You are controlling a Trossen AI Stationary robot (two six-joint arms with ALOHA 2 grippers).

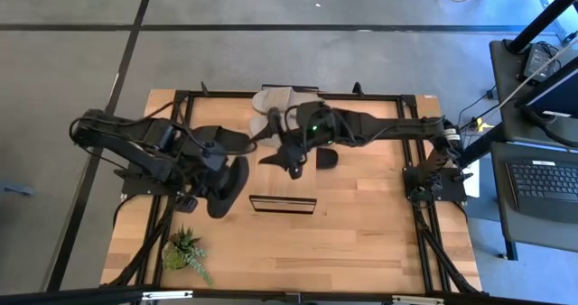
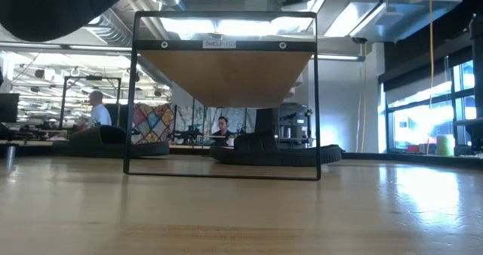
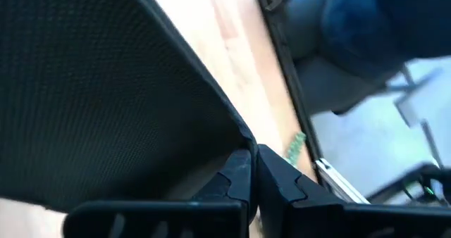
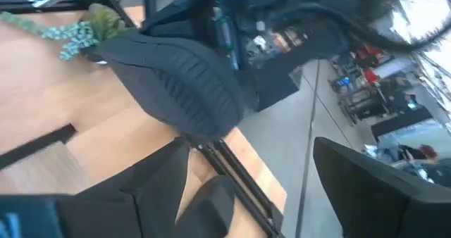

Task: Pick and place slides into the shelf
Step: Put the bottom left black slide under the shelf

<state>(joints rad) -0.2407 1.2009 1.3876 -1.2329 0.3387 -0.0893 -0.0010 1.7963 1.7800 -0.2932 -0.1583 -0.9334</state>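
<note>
Gripping a black slide pinched by its edge, the left claw hovers over the tabletop just left of the shelf. The right claw hangs wide open above the shelf, seemingly empty, near another black slide.

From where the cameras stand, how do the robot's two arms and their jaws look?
Both arms are dark, nearly black, built of jointed segments, with cables along them. The right arm carries a small green light near its wrist. The left gripper has matte black, angular fingers; the right gripper has broad, flat dark fingers. No printed markings are visible on the fingers.
</note>
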